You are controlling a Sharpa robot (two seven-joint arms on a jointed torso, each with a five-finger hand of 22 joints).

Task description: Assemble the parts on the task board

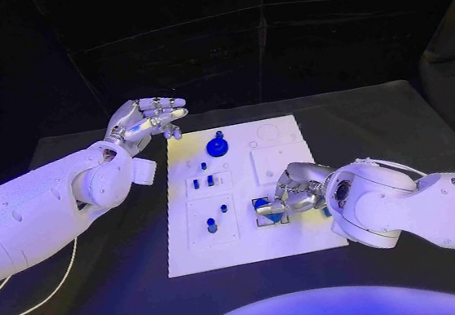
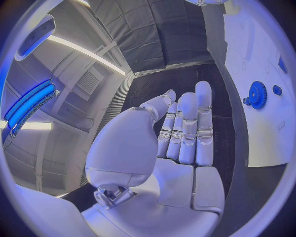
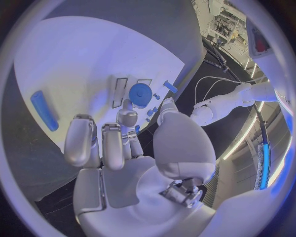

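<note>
**Task board with parts, both hands nearby**

White rectangular task board (image 1: 252, 228) lies mid-tabletop (image 1: 401, 127), carrying small blue parts, including a gear (image 1: 219, 146) at its far end. Left hand (image 1: 146, 121) hovers off the board's far-left corner, fingers apart, empty. Right hand (image 1: 288, 195) hovers over the board's near-right area; its grasp cannot be told.

the head camera looks steeply down on the black bench (image 1: 412, 117); each wrist camera sits close behind its own robot hand, both sharing the white rectangular task board (image 1: 300, 232) (image 2: 271, 133) (image 3: 68, 64).
</note>
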